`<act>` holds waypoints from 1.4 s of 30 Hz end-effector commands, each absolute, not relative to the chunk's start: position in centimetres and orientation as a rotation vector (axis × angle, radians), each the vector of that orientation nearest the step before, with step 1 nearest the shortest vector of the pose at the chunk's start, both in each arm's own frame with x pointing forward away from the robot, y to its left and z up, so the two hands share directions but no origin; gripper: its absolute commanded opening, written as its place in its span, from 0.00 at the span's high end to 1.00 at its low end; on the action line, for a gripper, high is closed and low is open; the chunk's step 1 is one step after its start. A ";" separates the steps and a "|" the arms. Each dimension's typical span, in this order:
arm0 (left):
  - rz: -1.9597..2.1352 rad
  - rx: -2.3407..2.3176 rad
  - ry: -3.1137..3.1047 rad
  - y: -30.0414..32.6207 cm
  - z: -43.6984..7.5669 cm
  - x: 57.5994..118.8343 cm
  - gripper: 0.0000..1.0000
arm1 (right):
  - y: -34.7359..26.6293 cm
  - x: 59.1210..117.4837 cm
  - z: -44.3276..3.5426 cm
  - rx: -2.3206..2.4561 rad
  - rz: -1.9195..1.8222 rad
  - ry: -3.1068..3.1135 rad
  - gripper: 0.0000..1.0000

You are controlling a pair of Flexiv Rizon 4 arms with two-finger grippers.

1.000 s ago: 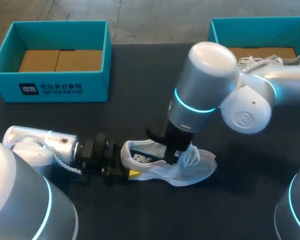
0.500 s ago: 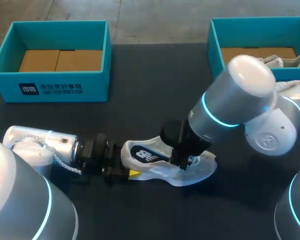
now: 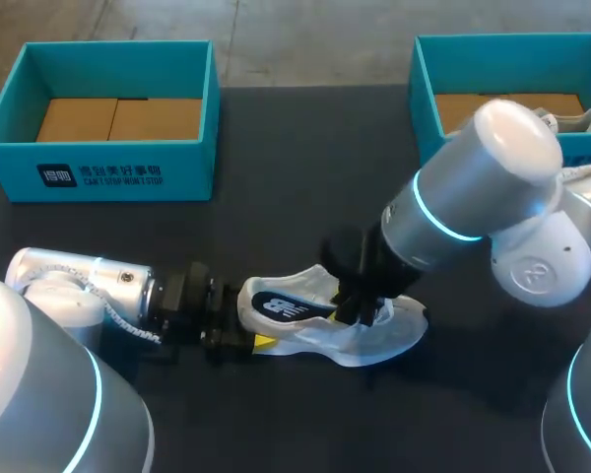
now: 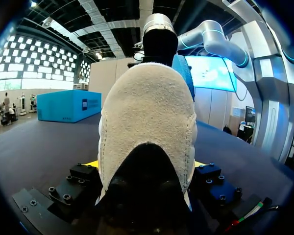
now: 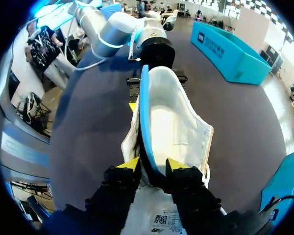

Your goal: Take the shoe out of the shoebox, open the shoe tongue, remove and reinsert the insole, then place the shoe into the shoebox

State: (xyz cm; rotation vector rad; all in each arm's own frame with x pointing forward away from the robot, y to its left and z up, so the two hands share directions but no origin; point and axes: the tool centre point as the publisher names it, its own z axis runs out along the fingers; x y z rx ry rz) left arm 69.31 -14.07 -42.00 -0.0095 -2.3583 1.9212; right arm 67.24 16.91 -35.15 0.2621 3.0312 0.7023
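Observation:
A white shoe (image 3: 374,340) lies on the dark table with its toe to the right. Its blue insole (image 3: 276,307) shows in the opening. My left gripper (image 3: 248,330) stands at the heel. In the left wrist view the suede heel (image 4: 147,122) fills the gap of the left gripper (image 4: 144,169), and both yellow tips press its sides. My right gripper (image 3: 360,310) reaches down into the shoe's mouth. In the right wrist view the right gripper (image 5: 153,165) has its fingers a little apart, astride the insole's blue edge (image 5: 144,117), with a dark gap beside it.
A teal shoebox (image 3: 98,172) stands at the back left with brown card inside. A second teal box (image 3: 426,99) at the back right holds another white shoe (image 3: 566,120). My right arm's big wrist joint hangs over the table's right half.
My right arm swung right and tilted lower over the shoe, and its fingers went from shut to slightly apart. The shoe and my left arm stayed where they were.

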 end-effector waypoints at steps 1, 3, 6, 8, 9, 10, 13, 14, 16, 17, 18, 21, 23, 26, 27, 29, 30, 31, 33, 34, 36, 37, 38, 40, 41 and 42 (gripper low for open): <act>1.923 -0.007 -2.360 -14.1 -42.4 69.5 1.00 | 17.8 67.3 -34.3 0.259 0.632 3.049 0.62; 1.923 -0.007 -2.360 -14.1 -42.4 69.5 1.00 | 17.9 67.3 -33.9 0.249 0.624 3.049 0.64; 1.923 -0.007 -2.360 -14.1 -42.4 69.5 1.00 | 18.0 67.1 -33.2 0.245 0.616 3.052 0.67; 1.923 -0.007 -2.360 -14.1 -42.4 69.5 1.00 | 18.0 66.9 -32.8 0.230 0.619 3.056 0.67; 1.923 -0.007 -2.360 -14.1 -42.4 69.5 1.00 | 18.1 66.9 -32.5 0.227 0.618 3.061 0.69; 1.923 -0.007 -2.360 -14.1 -42.4 69.5 1.00 | 18.2 66.7 -32.3 0.216 0.622 3.068 0.69; 1.923 -0.007 -2.360 -14.1 -42.4 69.5 1.00 | 18.4 66.6 -31.6 0.205 0.616 3.107 0.70; 1.923 -0.007 -2.360 -14.1 -42.4 69.5 1.00 | 18.4 66.5 -31.4 0.205 0.615 3.106 0.71; 1.923 -0.007 -2.360 -14.1 -42.4 69.5 1.00 | 18.5 66.4 -31.2 0.214 0.609 3.117 0.74; 1.923 -0.007 -2.360 -14.1 -42.4 69.5 1.00 | 18.5 66.4 -31.0 0.216 0.610 3.118 0.75; 1.923 -0.007 -2.360 -14.1 -42.4 69.5 1.00 | 18.5 66.4 -30.9 0.216 0.611 3.117 0.76; 1.923 -0.007 -2.360 -14.1 -42.4 69.5 1.00 | 18.7 66.5 -30.6 0.216 0.612 3.115 0.77; 1.923 -0.007 -2.360 -14.1 -42.4 69.5 1.00 | 19.1 66.7 -30.5 0.210 0.611 3.114 0.76; 1.923 -0.007 -2.360 -14.1 -42.4 69.5 1.00 | 19.7 67.2 -30.6 0.194 0.615 3.118 0.73; 1.923 -0.007 -2.360 -14.1 -42.4 69.5 1.00 | 19.8 67.3 -30.7 0.188 0.625 3.123 0.72; 1.923 -0.007 -2.360 -14.1 -42.4 69.5 1.00 | 20.1 67.6 -30.8 0.184 0.635 3.132 0.73; 1.923 -0.007 -2.360 -14.1 -42.4 69.5 1.00 | 20.2 67.7 -30.8 0.178 0.639 3.134 0.75; 1.923 -0.007 -2.360 -14.1 -42.4 69.5 1.00 | 20.4 67.8 -30.8 0.170 0.643 3.136 0.76; 1.923 -0.007 -2.360 -14.1 -42.4 69.5 1.00 | 20.7 67.9 -30.8 0.163 0.640 3.140 0.81; 1.923 -0.007 -2.360 -14.1 -42.4 69.5 1.00 | 20.8 67.9 -30.7 0.161 0.640 3.141 0.82; 1.923 -0.007 -2.360 -14.1 -42.4 69.5 1.00 | 21.0 68.0 -30.7 0.160 0.640 3.143 0.80; 1.923 -0.007 -2.360 -14.1 -42.4 69.5 1.00 | 21.1 68.0 -30.8 0.157 0.641 3.145 0.79; 1.923 -0.007 -2.360 -14.1 -42.4 69.5 1.00 | 21.3 68.0 -30.8 0.156 0.641 3.145 0.77; 1.923 -0.007 -2.360 -14.1 -42.4 69.5 1.00 | 21.5 68.0 -31.0 0.153 0.648 3.149 0.76; 1.923 -0.007 -2.360 -14.1 -42.4 69.5 1.00 | 21.6 68.0 -31.1 0.153 0.651 3.149 0.75; 1.923 -0.007 -2.360 -14.1 -42.4 69.5 1.00 | 21.6 68.0 -31.2 0.150 0.658 3.150 0.74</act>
